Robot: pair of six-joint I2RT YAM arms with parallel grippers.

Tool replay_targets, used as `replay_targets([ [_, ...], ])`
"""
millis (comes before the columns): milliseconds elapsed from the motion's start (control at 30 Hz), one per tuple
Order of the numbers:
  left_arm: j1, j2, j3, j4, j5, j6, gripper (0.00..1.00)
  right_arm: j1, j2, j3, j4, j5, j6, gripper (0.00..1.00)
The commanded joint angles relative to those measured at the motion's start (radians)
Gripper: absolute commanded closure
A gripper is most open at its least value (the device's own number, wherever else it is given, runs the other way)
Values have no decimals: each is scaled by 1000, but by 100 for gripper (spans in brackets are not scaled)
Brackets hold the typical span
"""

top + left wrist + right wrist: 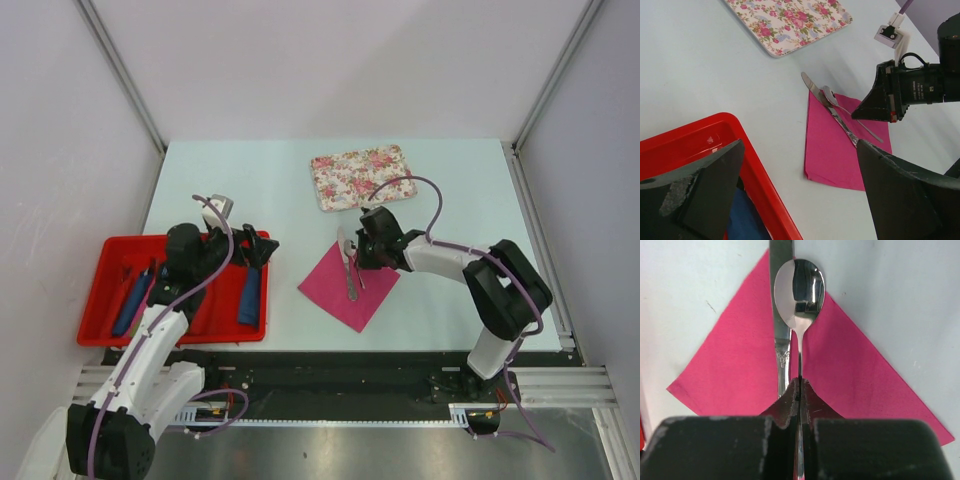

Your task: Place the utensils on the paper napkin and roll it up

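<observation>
Pinched tight on the slim handle of a spoon (799,285), the right gripper (799,385) holds it low over the pink paper napkin (730,365). The bowl faces up and points to the far corner. From where I stand I cannot tell whether the spoon rests on the paper or hangs just above it.

A knife (781,340) already lies along the napkin's diagonal, just beside the spoon on its left, with its blade tip running past the far corner onto the table (250,180).

To do this well, I would lower the spoon until it lies flat and parallel to the knife, close against it. Then part the jaws gently and lift straight up, so the thin paper does not drag or crease. A tight bundle down the diagonal should roll more easily.

The left gripper (258,246) hangs with its jaws spread wide and nothing in them, at the right edge of a red tray (110,250) that holds blue rolls (249,295). A floral mat (362,176) sits just beyond the napkin's far corner. The knife tip reaches towards it, so a roll pushed that way could run into it.
</observation>
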Motion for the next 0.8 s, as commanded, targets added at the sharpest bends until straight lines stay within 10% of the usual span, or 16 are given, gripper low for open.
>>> replay_targets([
  [0,-6,-17,-7,6,-4,29,0,17,25,31,17,22,32,100],
  [500,-22,0,10,-62,108,183,0,8,48,95,-77,-21,21,73],
  [767,-275,40,25,-172,189,523,0,-41,-98,126,-141,-180,-83,67],
])
